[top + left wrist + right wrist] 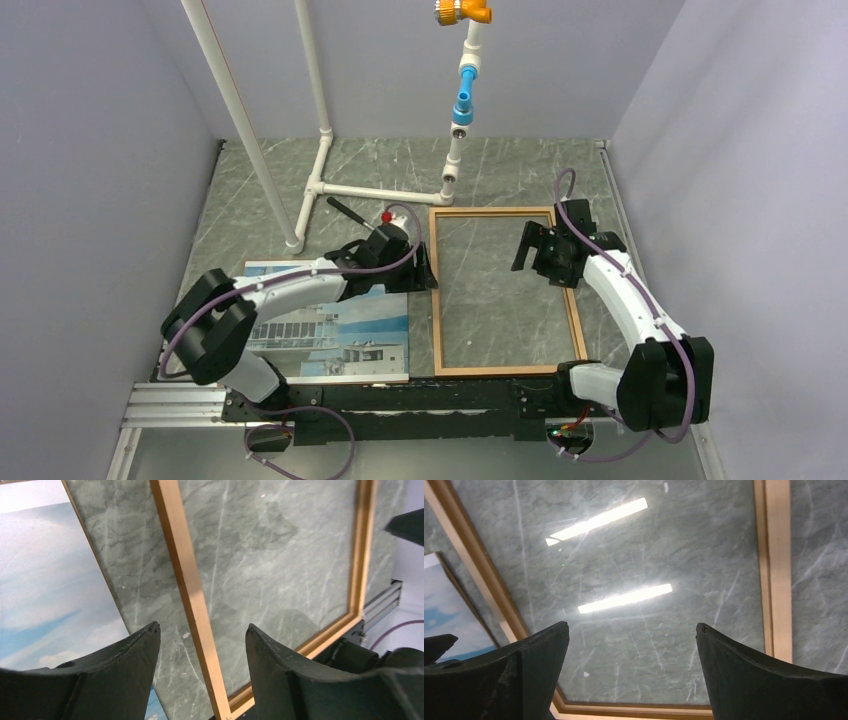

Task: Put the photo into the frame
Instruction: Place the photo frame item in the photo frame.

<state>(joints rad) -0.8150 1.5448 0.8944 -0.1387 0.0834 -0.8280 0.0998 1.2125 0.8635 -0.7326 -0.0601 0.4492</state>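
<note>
The frame (500,369), thin orange-brown wood, lies flat on the marbled table right of centre. The photo (340,340), a white building under blue sky, lies face up to its left, partly under my left arm. My left gripper (425,268) hovers over the frame's left rail. In the left wrist view that rail (185,570) runs between the open fingers of the left gripper (202,630) without touching them, and the photo (40,580) is at the left. My right gripper (631,630) stands wide open above the frame's inner area, holding nothing, with a rail (776,570) at its right.
A white pipe stand (325,185) with blue and orange fittings (463,95) rises behind the frame. A black-handled tool lies just behind the left gripper. An aluminium rail (175,405) lines the near edge. Grey walls close both sides.
</note>
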